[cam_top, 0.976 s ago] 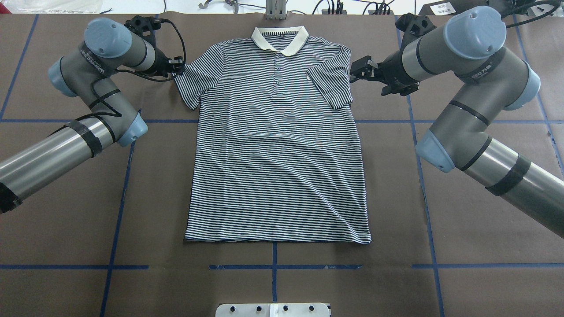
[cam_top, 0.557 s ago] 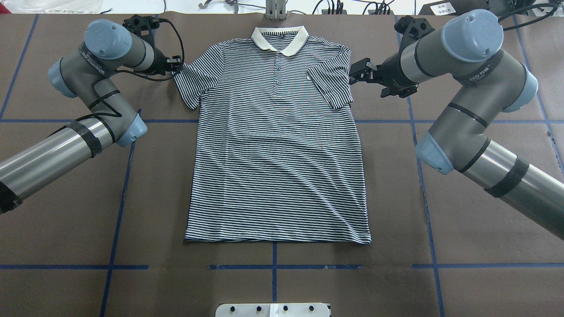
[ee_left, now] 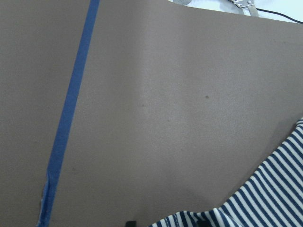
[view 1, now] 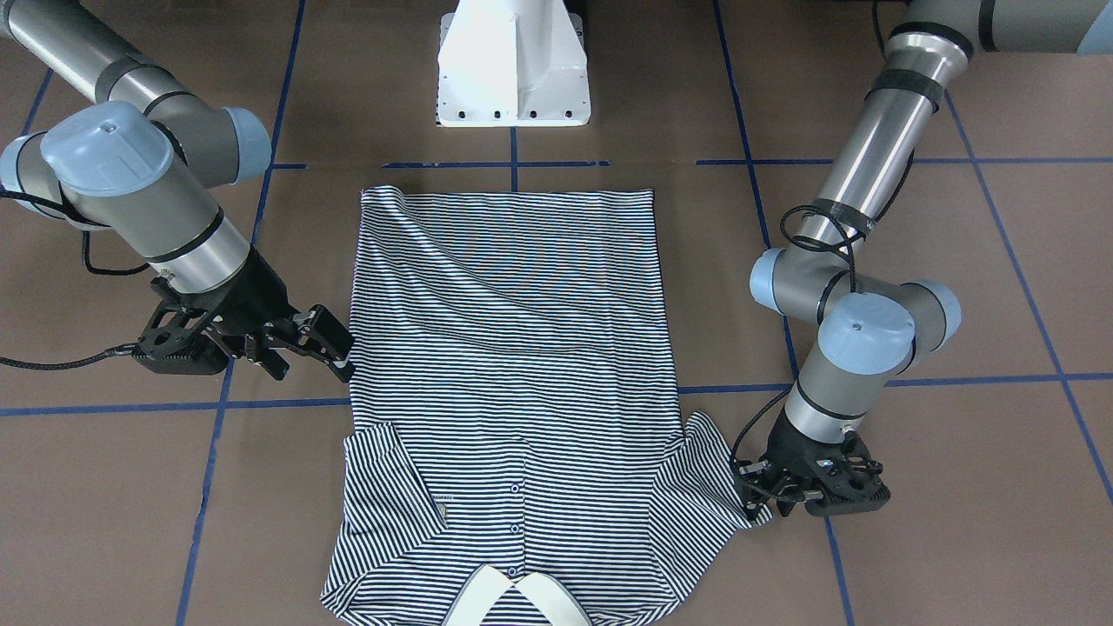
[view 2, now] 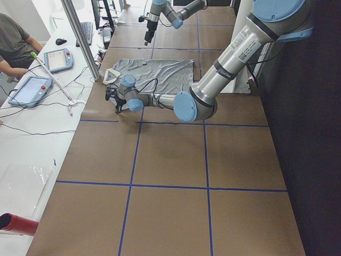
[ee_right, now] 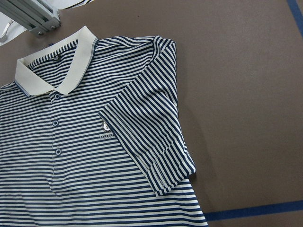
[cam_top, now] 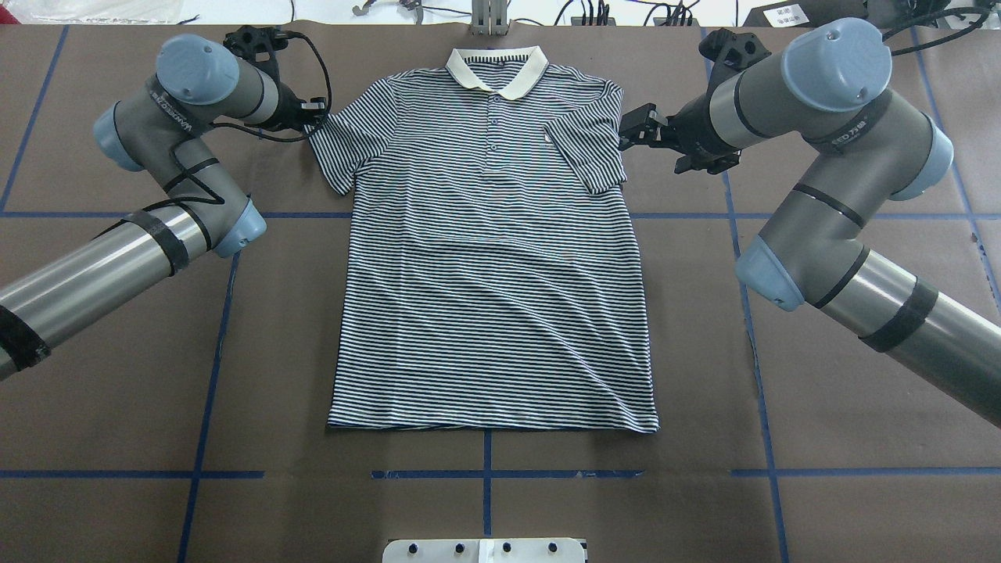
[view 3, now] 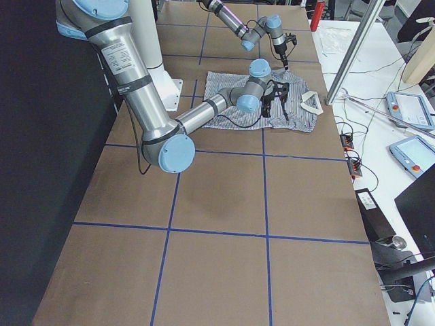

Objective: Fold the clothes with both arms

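**Polo shirt flat on the brown surface**

Polo shirt [cam_top: 485, 274] lies face up, a soft knit in thin navy-and-white stripes with shallow wrinkles; the plain cream collar [cam_top: 495, 66] points away from the robot. The right end effector [view 1: 326, 343] is just beside one sleeve, fingers parted, empty. The left end effector [view 1: 755, 497] meets the other sleeve's hem — how far open, I cannot tell. The surface [cam_top: 821, 407] is matte brown, gridded with blue tape [cam_top: 211, 375] — tablets [view 2: 29, 89] lie beyond it.
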Available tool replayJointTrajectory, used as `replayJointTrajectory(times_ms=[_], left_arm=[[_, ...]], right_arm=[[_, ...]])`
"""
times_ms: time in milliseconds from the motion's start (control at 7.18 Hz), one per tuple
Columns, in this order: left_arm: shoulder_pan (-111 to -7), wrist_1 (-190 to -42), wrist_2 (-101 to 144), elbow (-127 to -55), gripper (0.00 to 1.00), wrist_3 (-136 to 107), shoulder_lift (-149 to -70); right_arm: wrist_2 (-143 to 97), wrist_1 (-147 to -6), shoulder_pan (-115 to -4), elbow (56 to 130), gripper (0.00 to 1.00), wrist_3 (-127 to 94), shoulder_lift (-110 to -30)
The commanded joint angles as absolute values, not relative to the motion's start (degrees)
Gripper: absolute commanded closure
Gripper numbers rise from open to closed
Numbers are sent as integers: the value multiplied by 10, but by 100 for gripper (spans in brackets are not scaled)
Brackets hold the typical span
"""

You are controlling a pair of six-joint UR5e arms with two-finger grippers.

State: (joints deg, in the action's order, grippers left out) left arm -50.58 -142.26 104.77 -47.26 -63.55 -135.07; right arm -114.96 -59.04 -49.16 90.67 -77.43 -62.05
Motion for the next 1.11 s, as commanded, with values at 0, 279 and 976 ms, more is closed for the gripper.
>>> replayJointTrajectory(times_ms=[0, 279, 976], left_arm=[[-505, -1423, 1048, -470, 100, -635, -1353], [-510, -1423, 1050, -478, 100, -628, -1352], [-512, -1349, 1104, -630, 100, -660, -1335]], right_arm=[[-1150, -591, -491, 906, 0, -774, -621], [-1150, -591, -491, 906, 0, -774, -621], [-1150, -591, -488, 905, 0, -775, -619]])
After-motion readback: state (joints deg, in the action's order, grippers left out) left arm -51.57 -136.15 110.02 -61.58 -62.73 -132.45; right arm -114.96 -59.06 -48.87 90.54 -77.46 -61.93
